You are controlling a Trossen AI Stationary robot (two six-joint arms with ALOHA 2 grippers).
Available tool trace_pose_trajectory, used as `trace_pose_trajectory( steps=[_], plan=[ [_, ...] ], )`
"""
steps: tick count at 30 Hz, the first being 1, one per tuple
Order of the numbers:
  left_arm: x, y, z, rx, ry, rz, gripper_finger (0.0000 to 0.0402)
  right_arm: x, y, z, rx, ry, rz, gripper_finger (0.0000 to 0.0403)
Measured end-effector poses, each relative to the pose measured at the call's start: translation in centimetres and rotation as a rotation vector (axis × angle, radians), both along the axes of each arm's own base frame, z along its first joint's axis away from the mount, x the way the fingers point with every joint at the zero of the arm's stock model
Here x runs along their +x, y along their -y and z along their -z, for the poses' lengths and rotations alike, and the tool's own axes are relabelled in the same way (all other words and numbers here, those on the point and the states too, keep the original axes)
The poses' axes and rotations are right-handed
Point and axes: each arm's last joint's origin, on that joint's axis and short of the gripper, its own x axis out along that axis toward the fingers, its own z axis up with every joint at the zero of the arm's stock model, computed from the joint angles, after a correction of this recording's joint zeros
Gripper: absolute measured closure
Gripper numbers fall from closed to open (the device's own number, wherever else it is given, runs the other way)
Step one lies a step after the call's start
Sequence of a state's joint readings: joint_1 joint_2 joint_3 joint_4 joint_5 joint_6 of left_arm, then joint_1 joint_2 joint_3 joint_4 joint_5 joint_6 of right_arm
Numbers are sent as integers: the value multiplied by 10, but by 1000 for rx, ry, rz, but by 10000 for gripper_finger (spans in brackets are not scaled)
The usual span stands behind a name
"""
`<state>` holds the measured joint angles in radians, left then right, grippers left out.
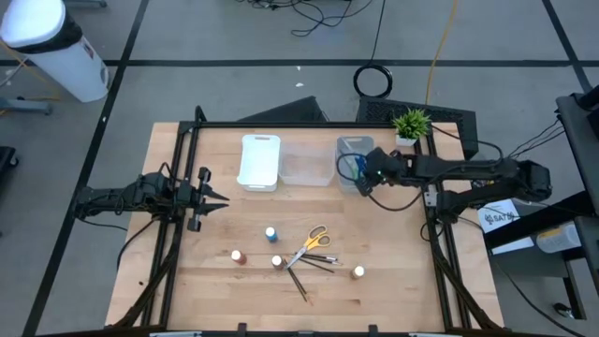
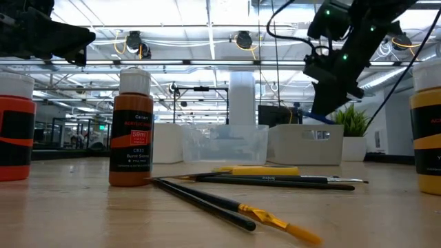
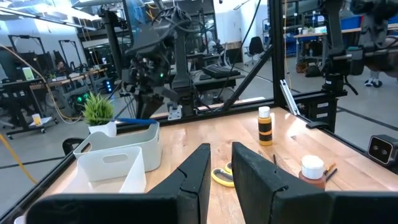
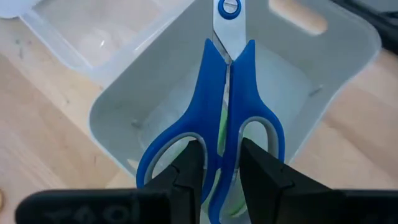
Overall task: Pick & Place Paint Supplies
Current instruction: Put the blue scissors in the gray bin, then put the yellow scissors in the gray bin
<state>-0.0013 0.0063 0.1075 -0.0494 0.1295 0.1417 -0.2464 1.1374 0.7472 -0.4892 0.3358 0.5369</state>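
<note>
Hovering over the grey tray [image 1: 354, 150], the right gripper [image 1: 366, 170] carries blue scissors [image 1: 351, 167] in the high view, just beside the plant [image 1: 410, 123] at the table's far right. The left gripper [image 1: 217, 198] waits at the table's left edge, well apart from that tray. Supplies not yet sorted lie toward the near edge, well away from the tray: a blue bottle [image 1: 270, 232], yellow scissors [image 1: 311, 241], brushes [image 1: 309, 266] and three more bottles.

Low view: a brown bottle [image 2: 131, 129] and brushes [image 2: 275, 180] stand in front, the trays behind them, and the right arm hangs above the grey tray [image 2: 305, 145].

Left wrist view: the left fingers [image 3: 199, 165] stand narrowly parted, holding nothing, facing the white tray [image 3: 118, 152] and grey tray beyond.

Right wrist view: the right fingers [image 4: 189, 163] are clamped on the handles of the blue scissors [image 4: 224, 124], which hang blades-on above the grey tray [image 4: 112, 112]; something yellow-green seems to lie inside, though it is mostly hidden.

This looks like the placing step; the next move probably calls for lowering between the tray walls and letting go. The tray is narrow, so the blades could catch its rim, and the clear tray [image 1: 307, 164] touches its side; open room lies toward the table's middle
</note>
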Motion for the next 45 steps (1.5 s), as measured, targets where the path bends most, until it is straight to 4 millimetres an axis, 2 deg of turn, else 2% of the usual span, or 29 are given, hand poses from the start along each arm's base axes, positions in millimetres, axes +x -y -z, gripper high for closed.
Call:
trace_pose_trajectory(
  steps=[10,16,32,35,38,42,45],
  plan=[
    [0,0,0,0,0,0,325,-7,0,27,3,10,15,331],
    [0,0,0,0,0,0,325,-10,-1,34,4,-6,10,323],
    [0,0,0,0,0,0,325,0,1,27,-32,120,-27,212],
    [0,0,0,0,0,1,325,9,-3,20,12,244,-111,206],
    [0,0,0,0,0,0,325,23,-14,6,21,419,-309,207],
    [0,0,0,0,0,0,325,38,-45,-18,-96,642,-647,210],
    [0,0,0,0,0,0,325,49,-73,-26,-195,617,-792,210]
  ],
)
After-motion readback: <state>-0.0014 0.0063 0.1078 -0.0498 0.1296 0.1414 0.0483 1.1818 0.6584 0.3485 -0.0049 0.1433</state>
